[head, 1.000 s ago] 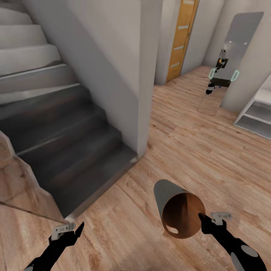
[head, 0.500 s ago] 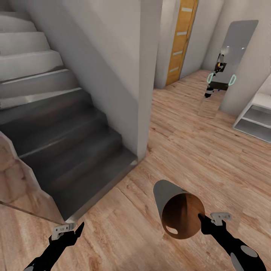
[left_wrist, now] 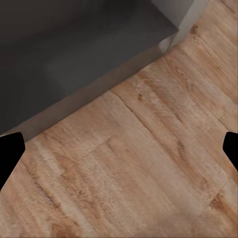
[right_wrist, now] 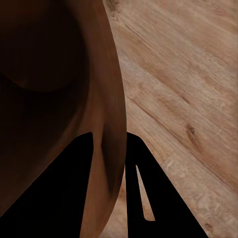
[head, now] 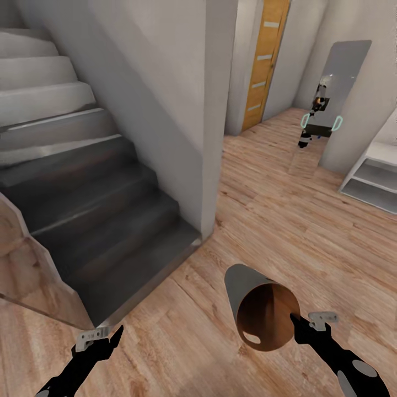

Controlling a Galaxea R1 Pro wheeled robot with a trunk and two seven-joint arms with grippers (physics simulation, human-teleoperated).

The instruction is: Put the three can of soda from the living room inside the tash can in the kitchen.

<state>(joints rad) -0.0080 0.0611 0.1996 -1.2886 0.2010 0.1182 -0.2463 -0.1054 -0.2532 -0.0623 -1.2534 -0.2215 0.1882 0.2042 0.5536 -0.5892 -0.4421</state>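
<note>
The right gripper [head: 295,318] clamps the tash can [head: 264,314] by its rim, just to the right of the staircase [head: 94,209] foot. The left gripper [head: 117,334] hangs near the staircase foot, fingers apart and empty.

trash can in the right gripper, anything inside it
No soda cans show inside the trash can, only its dark brown inner wall and one pale glint. The right gripper pinches its rim. The deepest part is in shadow.

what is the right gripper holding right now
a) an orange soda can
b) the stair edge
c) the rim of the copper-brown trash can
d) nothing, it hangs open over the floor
c: in the right wrist view the right gripper has its fingers on either side of the trash can wall, one inside and one outside, and the head view shows the bin held tilted above the wood floor.
</note>
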